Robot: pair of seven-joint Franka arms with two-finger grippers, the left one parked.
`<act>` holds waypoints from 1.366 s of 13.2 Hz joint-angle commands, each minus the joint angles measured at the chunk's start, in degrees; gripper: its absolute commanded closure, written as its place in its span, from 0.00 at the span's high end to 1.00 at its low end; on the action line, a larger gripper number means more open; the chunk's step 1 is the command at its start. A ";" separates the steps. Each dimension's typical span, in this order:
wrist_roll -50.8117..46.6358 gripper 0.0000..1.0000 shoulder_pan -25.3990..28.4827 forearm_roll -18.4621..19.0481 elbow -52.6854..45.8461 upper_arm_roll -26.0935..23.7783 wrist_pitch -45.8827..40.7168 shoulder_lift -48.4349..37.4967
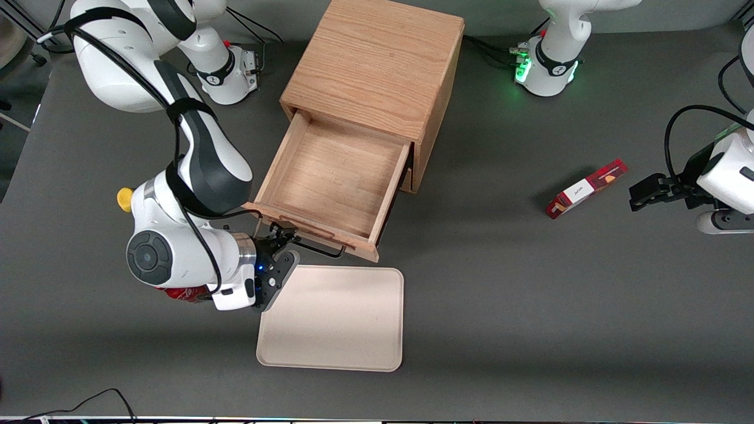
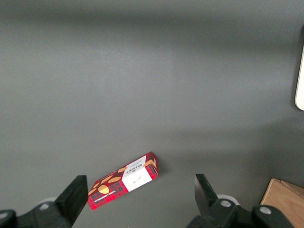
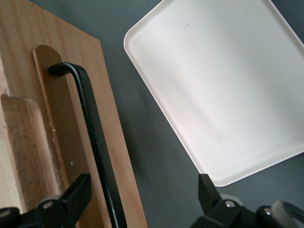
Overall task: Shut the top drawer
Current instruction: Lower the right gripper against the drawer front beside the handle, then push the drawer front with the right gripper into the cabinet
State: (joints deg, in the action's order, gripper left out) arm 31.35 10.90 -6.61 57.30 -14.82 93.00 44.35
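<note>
At the front of the pulled-out top drawer (image 1: 336, 176), the right arm's gripper (image 1: 281, 247) hangs with its fingers (image 3: 76, 194) spread wide, one on each side of the thin black wire pull (image 3: 90, 137) without pinching it. One fingertip sits over the drawer's plank front (image 3: 28, 80), the other (image 3: 206, 190) over bare table next to the tray. The pull runs along the front board, its bent end fixed near the board's edge.

The drawer stands fully extended from the oak cabinet (image 1: 371, 65), its shallow box empty (only wood grain shows inside). From the gripper, the drawer's interior lies at about 1 o'clock in the front view, and the cabinet's body higher up along the same line.

A cream tray (image 1: 333, 318) rests flat on the grey table (image 1: 530, 306) at about 5 o'clock from the gripper, nearer the front camera than the drawer and just clear of its front. A red-and-white carton (image 1: 586, 188) lies on its side well apart, toward the parked arm's end of the table. A small yellow object (image 1: 124, 199) peeks out beside the working arm.
</note>
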 commanded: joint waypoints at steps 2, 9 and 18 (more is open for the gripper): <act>-1.46 1.00 0.53 1.25 0.97 -0.29 -0.45 -0.14; -2.60 1.00 1.14 1.52 3.34 -1.87 -0.72 -0.93; -3.13 1.00 2.02 1.61 13.44 -3.81 -0.37 -7.34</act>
State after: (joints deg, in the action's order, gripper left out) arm 29.77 13.04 -6.07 65.32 -18.03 92.31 41.25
